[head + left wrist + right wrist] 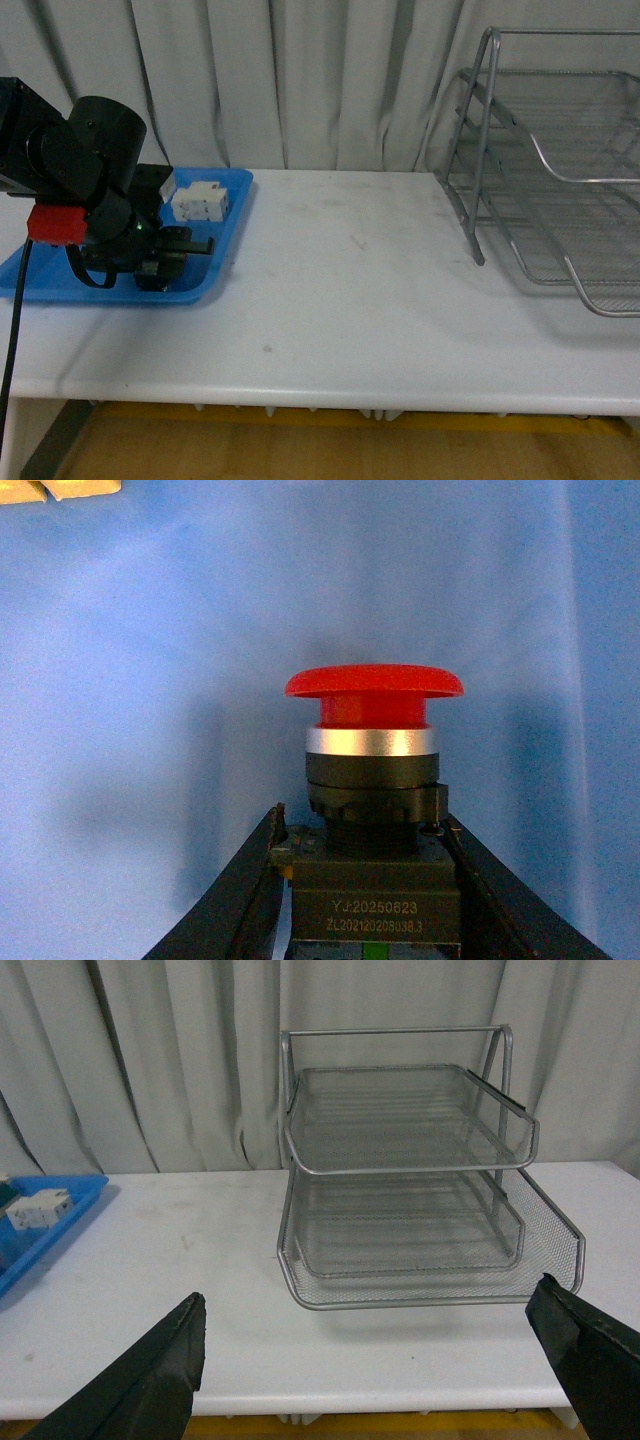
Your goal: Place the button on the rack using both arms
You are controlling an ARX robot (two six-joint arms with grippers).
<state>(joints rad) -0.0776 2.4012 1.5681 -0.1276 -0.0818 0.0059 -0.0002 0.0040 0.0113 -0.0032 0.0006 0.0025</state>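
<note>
In the left wrist view the button (374, 683) has a red mushroom cap, a silver ring and a dark printed body. My left gripper (362, 825) is shut on that body, one black finger on each side, with the cap pointing away over the blue tray (150, 680). In the front view the left gripper (165, 262) is low over the blue tray (225, 250) at the table's left, and the button is hidden behind it. The silver wire-mesh rack (485, 150) stands at the far right. My right gripper (375, 1360) is open and empty, facing the rack (420, 1300) from the table's front edge.
A white breaker block (200, 200) lies at the back of the blue tray and also shows in the right wrist view (40, 1208). The white table (350, 300) stretches between tray and rack. A grey curtain hangs behind.
</note>
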